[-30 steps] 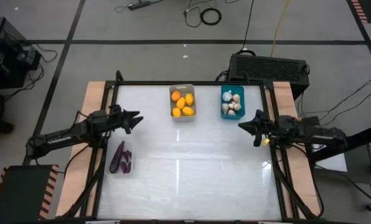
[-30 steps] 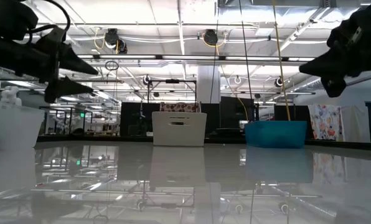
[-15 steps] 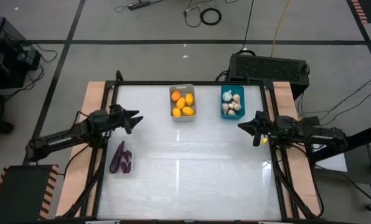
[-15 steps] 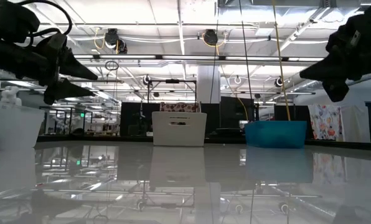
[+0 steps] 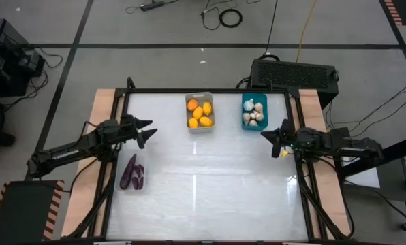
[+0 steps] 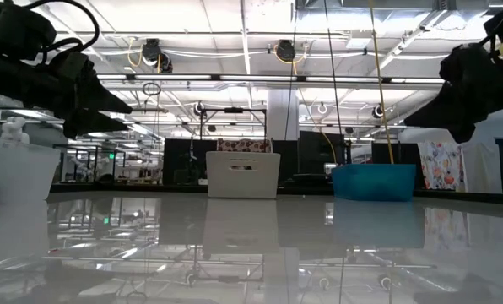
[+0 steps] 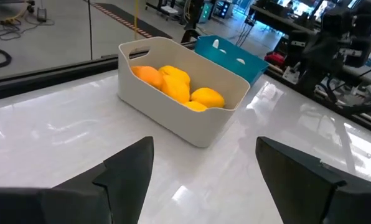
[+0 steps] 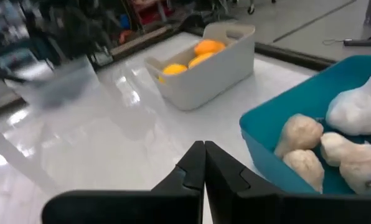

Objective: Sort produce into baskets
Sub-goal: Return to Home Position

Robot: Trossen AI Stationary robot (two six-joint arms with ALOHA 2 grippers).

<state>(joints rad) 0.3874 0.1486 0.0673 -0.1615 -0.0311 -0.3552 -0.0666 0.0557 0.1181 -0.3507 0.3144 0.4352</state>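
— Anything loose on the desk (image 5: 210,197)?
— Nothing visible: fruit (image 5: 200,113) in the grey bin (image 5: 212,109) at the far edge, garlic (image 5: 255,113) in the blue bin (image 5: 243,116) beside it, eggplants (image 5: 129,171) in the clear bin (image 5: 142,184) at the left edge.
— The arms?
— Over the side edges: left jaws spread, right jaws pressed together, both empty. Sorting looks finished.

Both arms are black, the right one with a small yellow part near its wrist. The left arm (image 5: 67,151), at centre left of the high view, is a slim chain of jointed tubes. A thin black cable (image 6: 70,10) loops over its wrist at the upper left of the low view. The right arm (image 5: 346,146), at centre right, is of the same build. The left end effector (image 5: 147,133) carries two fingers that taper to a point. The right end effector (image 5: 268,138) carries smooth fingers (image 8: 192,168) that taper to a point.
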